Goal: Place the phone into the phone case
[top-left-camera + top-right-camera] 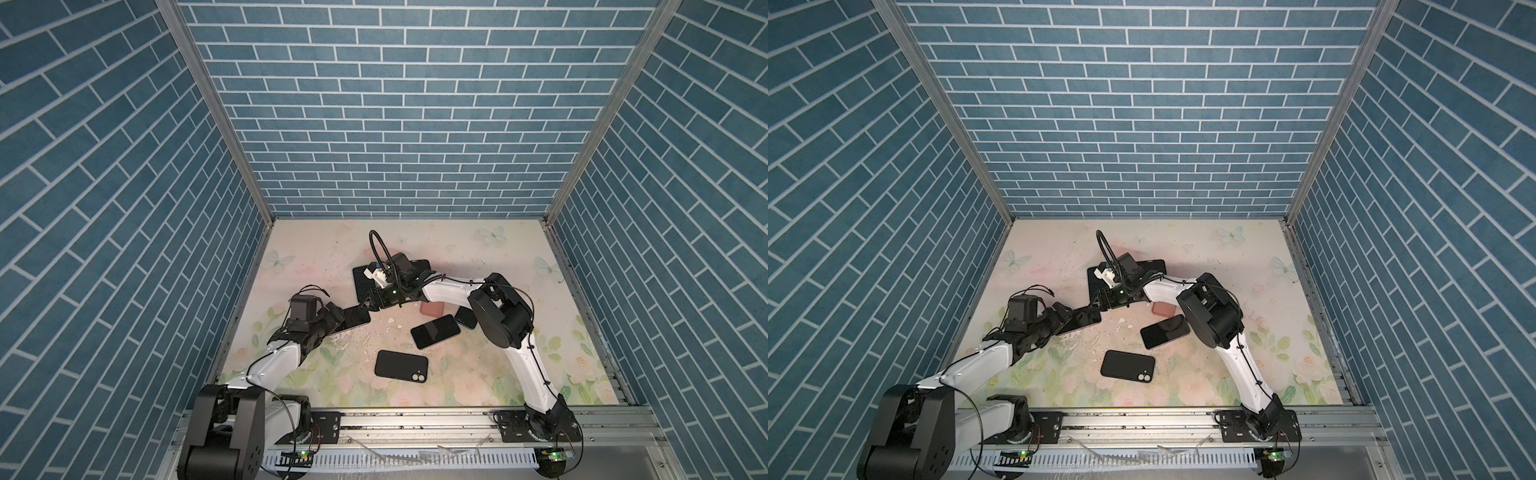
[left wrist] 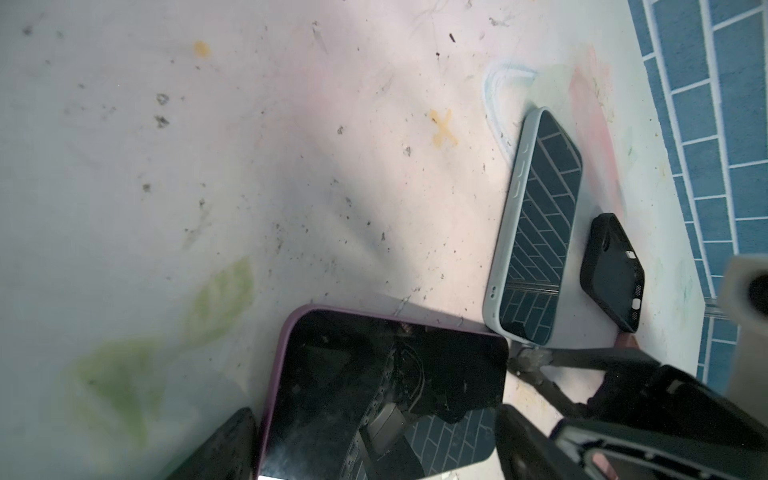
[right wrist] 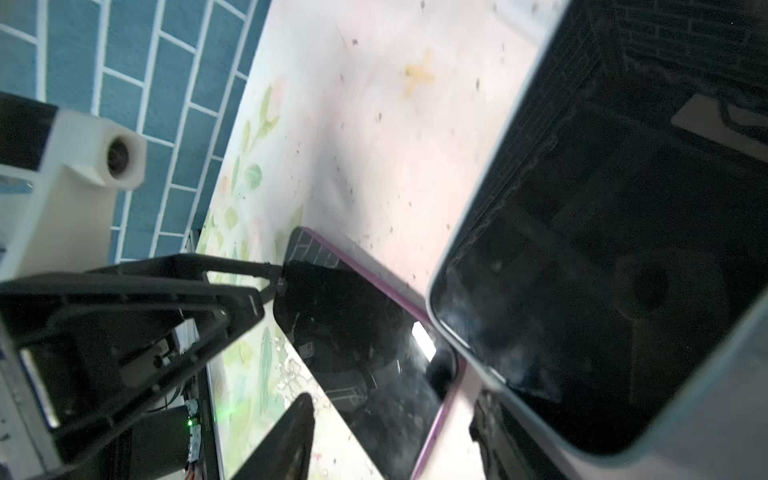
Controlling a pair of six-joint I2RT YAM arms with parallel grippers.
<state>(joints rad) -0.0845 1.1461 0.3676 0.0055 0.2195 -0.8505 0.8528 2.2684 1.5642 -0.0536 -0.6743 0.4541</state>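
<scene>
Both left fingers (image 2: 237, 440) stood toward the phone's (image 2: 374, 395) short ends, grip unclear; right fingers (image 3: 257, 270) stood spread, one tip at its corner. Another phone lay right of centre in both top views.

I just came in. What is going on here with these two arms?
Both arms are at one purple-cased phone, lying left of the middle. The left pincer is over it, one finger toward each short end. The right pincer reaches across and touches its far corner. Whether either is pressing cannot be told. A black case and another phone lie apart, untouched.
</scene>
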